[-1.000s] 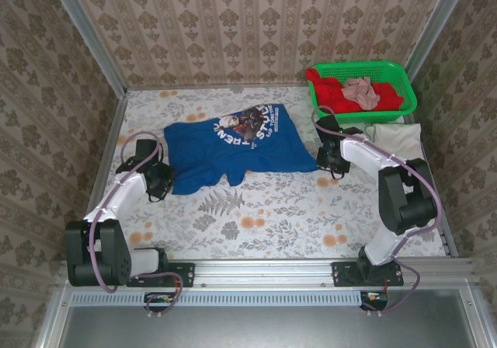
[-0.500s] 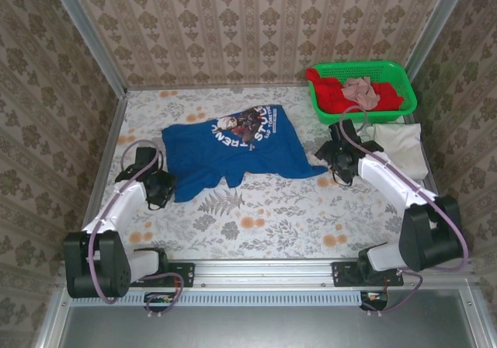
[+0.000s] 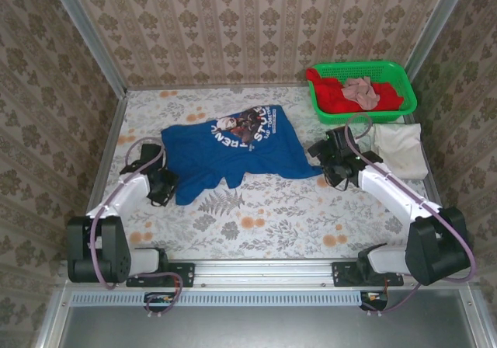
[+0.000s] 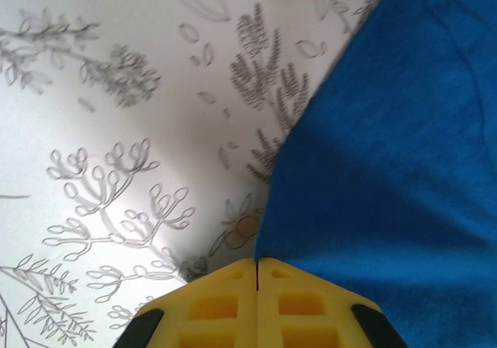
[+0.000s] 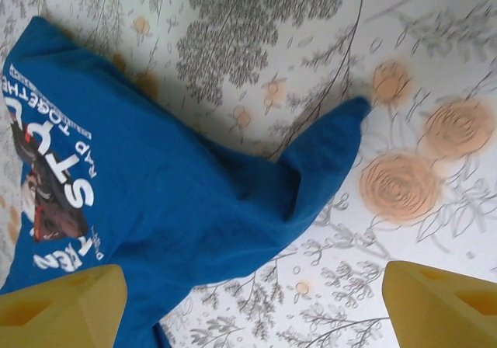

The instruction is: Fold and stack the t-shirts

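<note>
Across the middle of the table (image 3: pixel 272 216), nearer its far edge, you have the blue t-shirt (image 3: pixel 233 150) lying print-up and only roughly spread. Its near hem is bunched, and one sleeve trails toward the right edge. No fold shows in it yet.

Against the right edge, just in front of the green basket (image 3: pixel 405 84) in the far right corner, the cream-white t-shirt (image 3: pixel 400 147) lies as a compact folded pad. I judge that one finished and waiting as the base of the stack.

Your left gripper (image 4: pixel 257 264) has its fingers pressed together at the blue shirt's near left corner. I cannot tell whether any cloth is pinched between them. Your right gripper (image 3: pixel 326 158) has its jaws wide apart with nothing in them, over the sleeve tip on the shirt's right side.

By my reckoning you are about halfway. You have yet to flatten the blue shirt, fold it and set it on the cream one. The red and pinkish cloths in the basket may mean more work, but I cannot tell whether they are shirts.
</note>
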{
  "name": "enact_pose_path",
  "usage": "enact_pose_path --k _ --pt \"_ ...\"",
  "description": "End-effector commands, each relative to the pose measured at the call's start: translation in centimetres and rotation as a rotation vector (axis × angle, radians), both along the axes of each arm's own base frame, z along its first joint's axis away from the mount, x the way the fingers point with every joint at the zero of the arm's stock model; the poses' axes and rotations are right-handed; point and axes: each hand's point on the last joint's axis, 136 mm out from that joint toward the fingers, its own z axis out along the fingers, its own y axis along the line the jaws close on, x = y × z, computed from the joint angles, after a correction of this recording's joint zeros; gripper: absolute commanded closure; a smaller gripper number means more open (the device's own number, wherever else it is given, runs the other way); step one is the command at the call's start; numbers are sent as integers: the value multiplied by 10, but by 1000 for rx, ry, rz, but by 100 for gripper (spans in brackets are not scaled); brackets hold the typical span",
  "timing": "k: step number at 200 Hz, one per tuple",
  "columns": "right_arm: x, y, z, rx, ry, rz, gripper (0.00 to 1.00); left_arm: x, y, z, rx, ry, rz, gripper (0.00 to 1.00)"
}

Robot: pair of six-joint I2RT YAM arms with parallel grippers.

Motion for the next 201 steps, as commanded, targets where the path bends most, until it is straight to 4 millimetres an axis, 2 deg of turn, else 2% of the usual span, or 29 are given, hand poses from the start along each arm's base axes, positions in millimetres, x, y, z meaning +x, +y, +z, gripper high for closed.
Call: enact_pose_path --k 1,30,50,55,95,133,146,162,173,201 --pt "0 12 -5 113 -17 -54 14 25 0 14 26 -30 -58 100" --pt "5 21 -25 187 10 -84 14 39 -12 12 -36 -39 -72 100" --pt "9 26 -30 215 22 -103 14 39 -13 9 -49 -41 -44 100" --pt "9 25 -38 202 40 -110 15 38 -13 9 -48 -44 -43 100" --pt "21 -6 -47 173 30 -162 16 23 -4 7 -16 -27 -12 100" --pt "22 -31 -59 99 99 -130 17 17 -2 2 -19 -5 28 100" --pt "20 -39 -61 74 117 -119 21 17 -1 3 -20 -7 40 100" --pt "19 -44 -65 61 126 -101 36 17 0 5 -16 -13 51 100" --pt "19 -43 -71 77 140 -81 43 16 1 6 -9 -13 55 100" --pt "22 -31 -81 132 166 -34 52 13 3 7 -5 -13 63 100"
